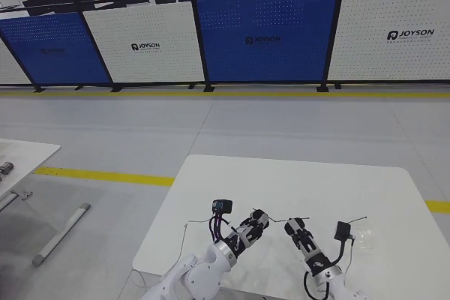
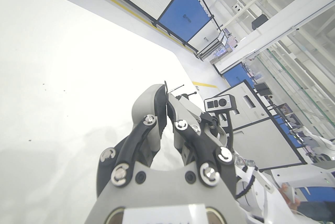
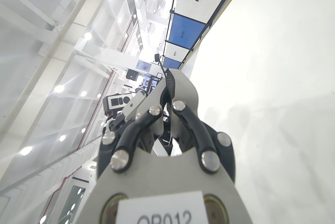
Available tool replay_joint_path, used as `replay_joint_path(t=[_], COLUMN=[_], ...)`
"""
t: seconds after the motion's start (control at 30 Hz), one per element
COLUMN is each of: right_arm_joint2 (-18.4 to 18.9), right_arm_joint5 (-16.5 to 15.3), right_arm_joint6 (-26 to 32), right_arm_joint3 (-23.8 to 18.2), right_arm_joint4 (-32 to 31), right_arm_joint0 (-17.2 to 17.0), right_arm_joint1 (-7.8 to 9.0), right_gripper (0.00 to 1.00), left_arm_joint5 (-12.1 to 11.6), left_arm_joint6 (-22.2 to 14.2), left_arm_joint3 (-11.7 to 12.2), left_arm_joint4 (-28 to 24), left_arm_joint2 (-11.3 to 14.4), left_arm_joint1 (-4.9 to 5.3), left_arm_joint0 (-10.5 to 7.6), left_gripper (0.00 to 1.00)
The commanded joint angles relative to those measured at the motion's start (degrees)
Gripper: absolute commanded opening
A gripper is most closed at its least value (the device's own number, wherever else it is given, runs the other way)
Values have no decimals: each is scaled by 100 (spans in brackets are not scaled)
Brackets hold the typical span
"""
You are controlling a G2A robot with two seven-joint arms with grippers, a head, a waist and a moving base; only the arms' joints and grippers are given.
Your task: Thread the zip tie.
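Over near counter (image 1: 322, 180) edge, left tool (image 2: 165, 90) and right tool (image 3: 167, 73), each clamped on zip tie (image 3: 157, 57), tips close, likely for threading.

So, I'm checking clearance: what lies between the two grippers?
In the top view, the thin black zip tie crosses the short gap between the left gripper and the right gripper, above bare white table.

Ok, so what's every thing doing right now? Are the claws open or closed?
Left gripper: shut on the zip tie's thin black strap.
Right gripper: shut on the zip tie.
Zip tie: pinched by the grippers, head end poking out free, nothing through it yet.
Clear bag: lying flat on the table.
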Motion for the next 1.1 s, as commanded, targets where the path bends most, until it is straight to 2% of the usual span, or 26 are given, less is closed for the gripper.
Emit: replay_joint_path(t=[0.0, 0.5, 1.07], right_arm_joint2=[20, 221, 243], right_arm_joint5=[-12, -136, 44], right_arm_joint6=[-1, 221, 305], right_arm_joint3=[11, -15, 22], right_arm_joint4=[8, 11, -54], right_arm_joint0=[-5, -142, -111], right_arm_joint1=[-15, -75, -191], right_gripper=[0, 0, 0], left_arm_joint5=[0, 0, 0], left_arm_joint6=[0, 0, 0], left_arm_joint3=[0, 0, 0], left_arm_joint4=[0, 0, 0], left_arm_joint2=[0, 0, 0], left_arm_joint1=[0, 0, 0], left_arm_joint0=[0, 0, 0], left_gripper=[0, 0, 0])
